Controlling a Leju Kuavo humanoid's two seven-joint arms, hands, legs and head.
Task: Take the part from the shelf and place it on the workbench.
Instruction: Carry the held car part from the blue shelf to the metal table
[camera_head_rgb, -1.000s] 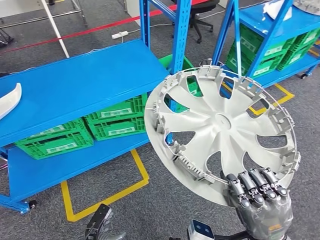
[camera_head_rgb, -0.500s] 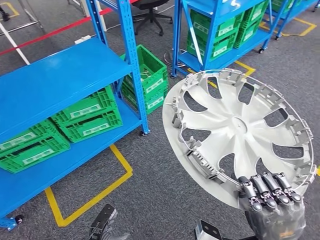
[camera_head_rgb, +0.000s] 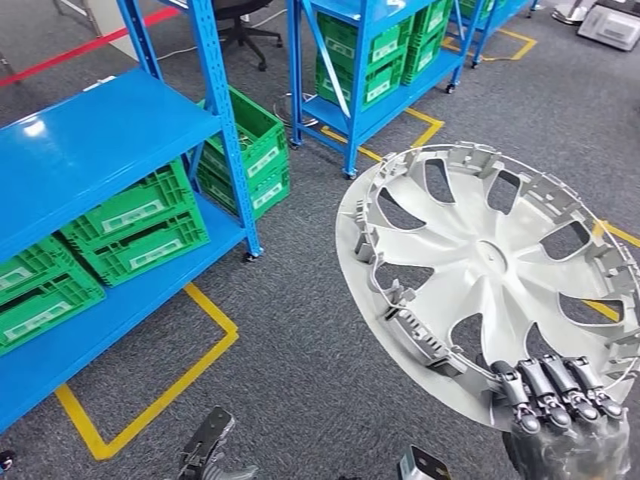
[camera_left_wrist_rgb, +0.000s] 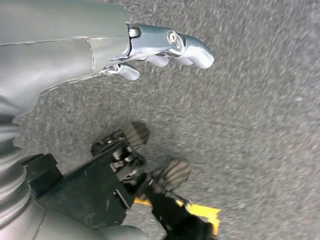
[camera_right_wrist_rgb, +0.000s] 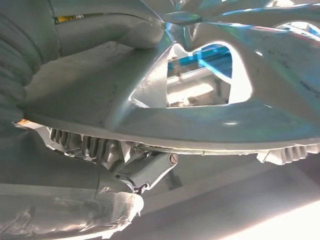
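A: Silver-grey plastic up front: the wheel cover is carried tilted at the robot's right side, inner face with ribs and clips toward the head camera, above the grey carpet.

B: And the right hand?

A: It grips the cover's lower rim, dark fingers hooked over the edge onto the inner face. In the right wrist view the rim sits clamped between thumb and fingers.

B: The left hand?

A: Low over the carpet in its wrist view, holding nothing, thumb stretched well apart from the dark fingers.

B: Surroundings?

A: A blue shelf to the left with green crates on its lower level, yellow floor tape around its foot, another blue rack with crates behind.
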